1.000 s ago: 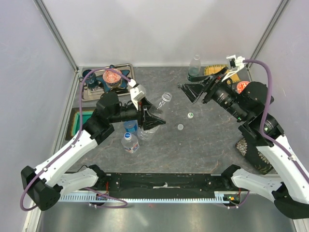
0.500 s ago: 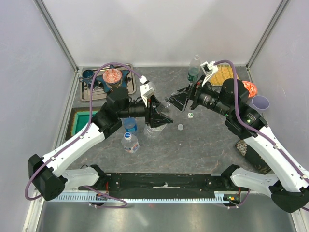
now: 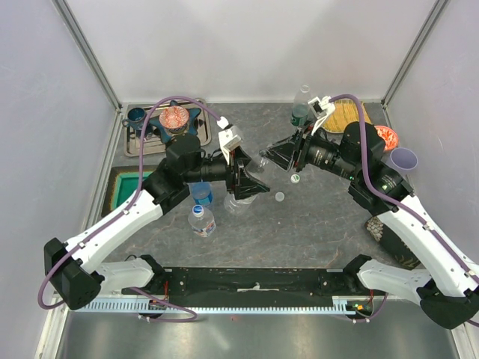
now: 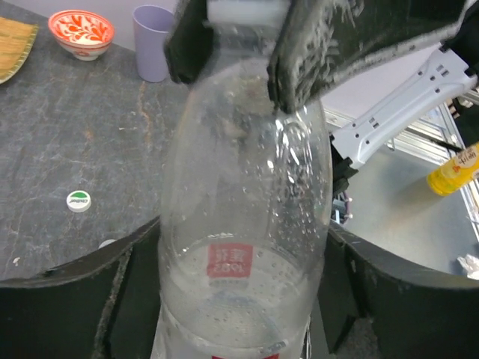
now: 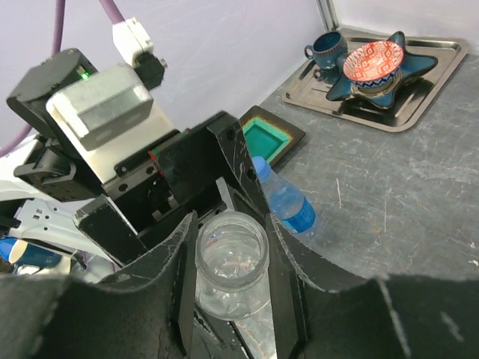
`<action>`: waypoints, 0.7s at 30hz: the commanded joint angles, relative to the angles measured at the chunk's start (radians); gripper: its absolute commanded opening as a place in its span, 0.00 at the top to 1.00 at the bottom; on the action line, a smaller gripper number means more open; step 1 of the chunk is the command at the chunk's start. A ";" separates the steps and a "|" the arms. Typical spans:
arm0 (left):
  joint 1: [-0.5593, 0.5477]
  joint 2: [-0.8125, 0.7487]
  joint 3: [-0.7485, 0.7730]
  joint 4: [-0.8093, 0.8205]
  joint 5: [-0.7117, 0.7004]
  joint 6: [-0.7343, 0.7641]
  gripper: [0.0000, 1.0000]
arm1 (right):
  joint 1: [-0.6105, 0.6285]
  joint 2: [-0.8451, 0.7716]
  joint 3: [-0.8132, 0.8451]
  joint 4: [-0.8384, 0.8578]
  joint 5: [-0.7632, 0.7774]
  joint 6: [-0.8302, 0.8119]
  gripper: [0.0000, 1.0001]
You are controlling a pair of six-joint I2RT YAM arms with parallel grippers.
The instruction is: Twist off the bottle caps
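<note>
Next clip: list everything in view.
plain clear bottle: one, centre, between both hands
blue-tinted bottle: one, left of centre
labelled bottle: one, blue-white label, upright, next to it
greenish bottle: one, back edge
loose caps: two, white-green and pale, centre
metal tray: one, silver, back left, with blue cup, red bowl
green tray: one, left edge
woven mat: one, yellow, back right
red-white bowl, lilac cup: one each, right
left hand: black, flanking bottle body
right hand: black, shut on bottle top

Near the bench's (image 3: 329, 217) middle, the left pincer (image 3: 251, 179) and right pincer (image 3: 279, 155) meet at a tilted clear bottle (image 3: 236, 203). Two loose caps (image 3: 296, 179) lie just right of it. Another bottle (image 3: 301, 105) stands at the far edge.
</note>
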 commanded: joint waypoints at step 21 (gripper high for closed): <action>-0.003 -0.521 -0.105 -0.249 -0.729 0.051 0.01 | -0.116 0.364 0.137 0.041 1.269 -0.123 1.00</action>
